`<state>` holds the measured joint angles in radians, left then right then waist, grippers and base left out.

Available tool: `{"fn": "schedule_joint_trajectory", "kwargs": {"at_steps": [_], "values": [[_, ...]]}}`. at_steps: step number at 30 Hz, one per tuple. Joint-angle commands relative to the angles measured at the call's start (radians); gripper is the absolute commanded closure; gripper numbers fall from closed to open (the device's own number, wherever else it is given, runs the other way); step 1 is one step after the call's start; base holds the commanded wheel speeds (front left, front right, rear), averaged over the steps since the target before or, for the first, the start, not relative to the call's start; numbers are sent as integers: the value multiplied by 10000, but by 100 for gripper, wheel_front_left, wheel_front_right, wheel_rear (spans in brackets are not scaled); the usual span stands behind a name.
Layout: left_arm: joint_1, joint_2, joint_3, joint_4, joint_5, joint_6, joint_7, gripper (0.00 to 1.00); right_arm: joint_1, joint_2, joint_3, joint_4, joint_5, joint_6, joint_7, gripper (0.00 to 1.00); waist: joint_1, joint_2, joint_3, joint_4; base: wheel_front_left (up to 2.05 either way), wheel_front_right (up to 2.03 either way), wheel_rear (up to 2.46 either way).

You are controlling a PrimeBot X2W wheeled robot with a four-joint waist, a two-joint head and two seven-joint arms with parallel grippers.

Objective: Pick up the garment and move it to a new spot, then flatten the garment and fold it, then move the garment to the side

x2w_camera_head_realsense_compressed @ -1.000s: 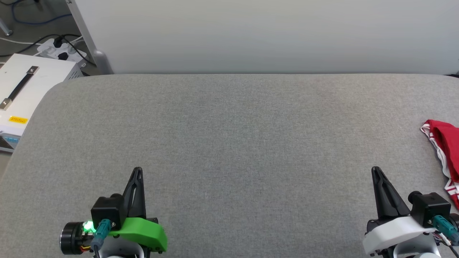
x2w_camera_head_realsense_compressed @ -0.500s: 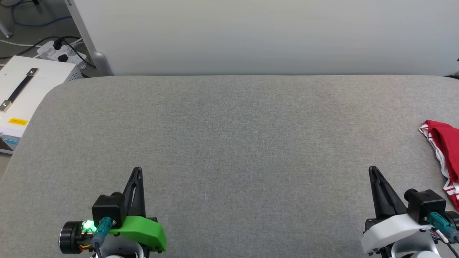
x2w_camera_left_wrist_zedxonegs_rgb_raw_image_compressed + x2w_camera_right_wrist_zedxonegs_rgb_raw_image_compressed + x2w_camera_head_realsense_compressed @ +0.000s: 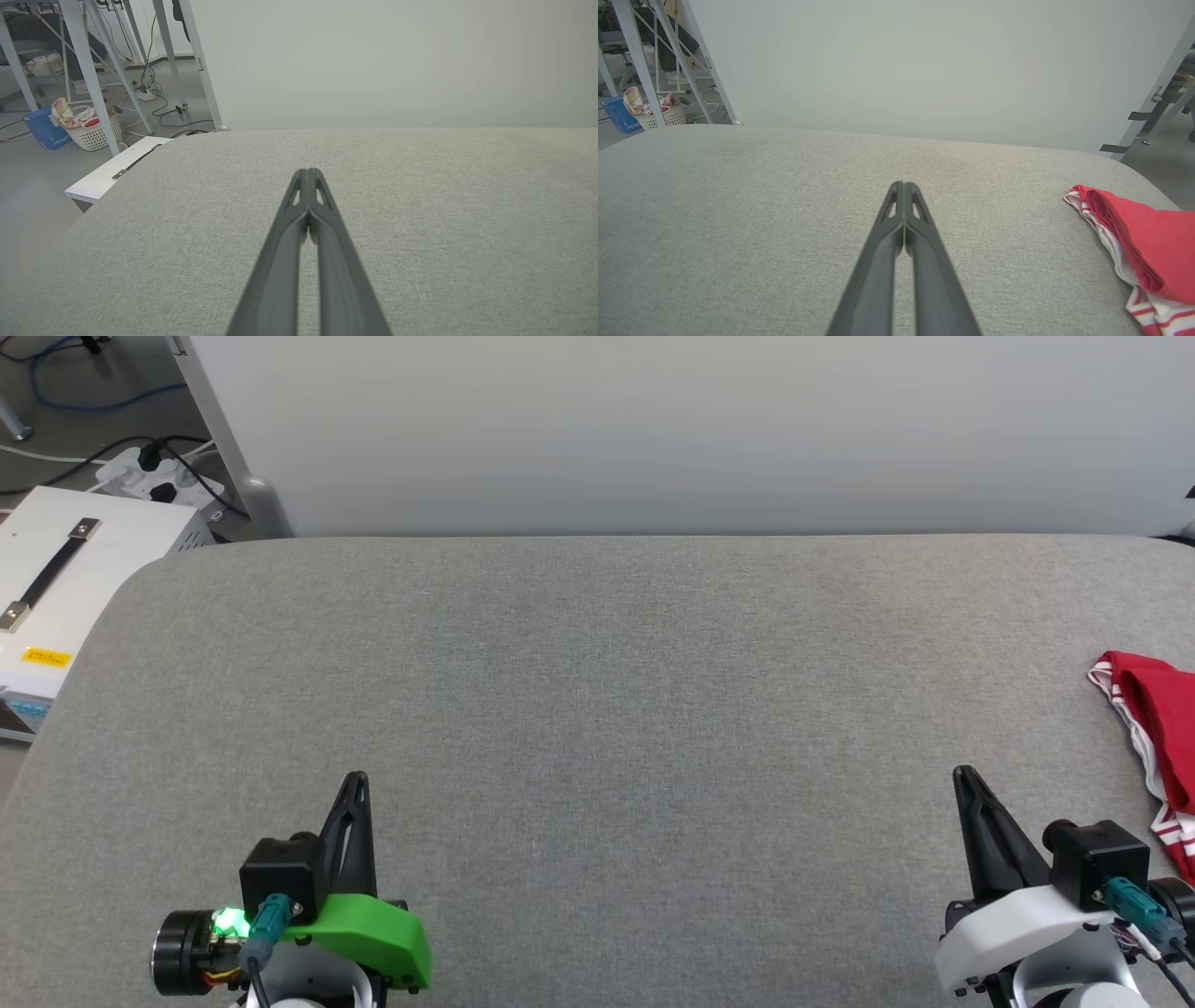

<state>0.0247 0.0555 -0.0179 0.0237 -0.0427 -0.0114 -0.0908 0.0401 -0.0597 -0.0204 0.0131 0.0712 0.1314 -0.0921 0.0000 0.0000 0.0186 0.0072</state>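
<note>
I see both grippers, left (image 3: 357, 782) and right (image 3: 963, 777), pinched together and empty, garment (image 3: 1153, 723) at the table's (image 3: 597, 709) right edge.

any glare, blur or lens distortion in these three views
head view: flat, even light, no hard shadows or glare on the grey surface; the garment is cut by the right edge. left wrist view: sharp, the left gripper flares wide toward the bottom. right wrist view: same flare on the right gripper; far edge looks bowed.
</note>
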Motion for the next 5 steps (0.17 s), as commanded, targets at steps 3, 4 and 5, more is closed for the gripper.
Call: {"fn": "schedule_joint_trajectory", "kwargs": {"at_steps": [3,4,5], "values": [[-152,-36,46,-58,109,71,93,100,-171,36,36,-72,-164,-5,104,100,0,0,-14,-5,0,0,0],[-154,-36,49,-63,118,73,116,100,-177,37,40,-74,-179,-5,127,100,0,0,-19,-7,0,0,0],[-156,-37,52,-67,125,74,133,100,-182,39,44,-75,-191,-5,145,100,0,0,-23,-8,0,0,0]]}}
